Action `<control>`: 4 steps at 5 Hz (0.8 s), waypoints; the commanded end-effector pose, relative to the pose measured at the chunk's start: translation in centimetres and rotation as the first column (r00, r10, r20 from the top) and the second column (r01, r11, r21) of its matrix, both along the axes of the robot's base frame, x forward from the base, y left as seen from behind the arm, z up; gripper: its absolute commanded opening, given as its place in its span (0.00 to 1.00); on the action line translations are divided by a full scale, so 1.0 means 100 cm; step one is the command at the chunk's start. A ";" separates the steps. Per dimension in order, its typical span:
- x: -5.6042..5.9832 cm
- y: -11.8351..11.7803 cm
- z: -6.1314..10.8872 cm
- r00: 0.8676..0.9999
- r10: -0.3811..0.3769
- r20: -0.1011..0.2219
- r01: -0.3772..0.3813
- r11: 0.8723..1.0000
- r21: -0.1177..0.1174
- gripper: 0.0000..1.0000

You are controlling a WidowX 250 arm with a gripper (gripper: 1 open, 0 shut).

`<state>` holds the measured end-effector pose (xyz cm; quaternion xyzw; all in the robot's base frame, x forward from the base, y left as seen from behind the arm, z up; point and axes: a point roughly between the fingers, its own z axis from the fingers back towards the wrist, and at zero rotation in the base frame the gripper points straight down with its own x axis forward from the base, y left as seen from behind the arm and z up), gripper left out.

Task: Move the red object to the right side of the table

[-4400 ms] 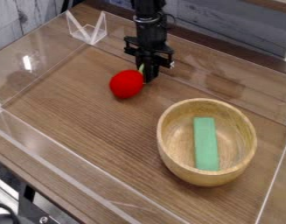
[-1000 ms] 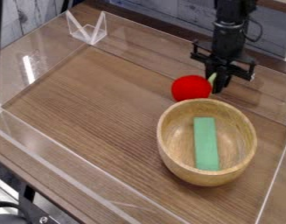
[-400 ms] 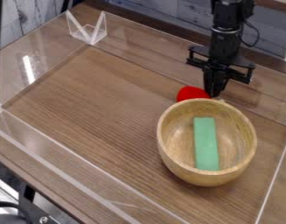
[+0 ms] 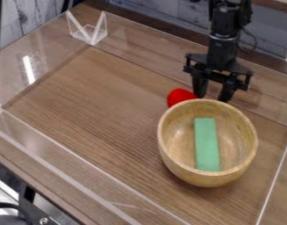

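The red object [image 4: 178,97], a small ball, rests on the table [image 4: 98,110] against the far left rim of the wooden bowl [image 4: 171,145], which hides its lower part. My gripper [image 4: 218,89] points straight down just right of the ball, above the bowl's far rim. Its fingers [image 4: 202,85] stand spread and open with nothing between them. A green rectangular block [image 4: 205,143] lies inside the bowl.
Clear acrylic walls [image 4: 23,66] edge the tabletop, with a folded clear piece [image 4: 87,30] at the far left corner. The bowl takes up the right front part of the table.
The gripper has opened and let go of the red ball. The ball now sits lower and a bit left, against the bowl's rim; the gripper dropped slightly.
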<state>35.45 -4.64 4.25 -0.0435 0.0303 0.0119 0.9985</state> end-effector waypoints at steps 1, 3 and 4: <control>-0.001 0.007 0.055 0.994 0.024 0.110 -0.022 1.000 -0.023 1.00; -0.003 0.047 0.122 0.969 0.154 0.194 -0.148 0.988 -0.047 1.00; -0.009 0.074 0.131 0.967 0.154 0.202 -0.147 0.988 -0.049 1.00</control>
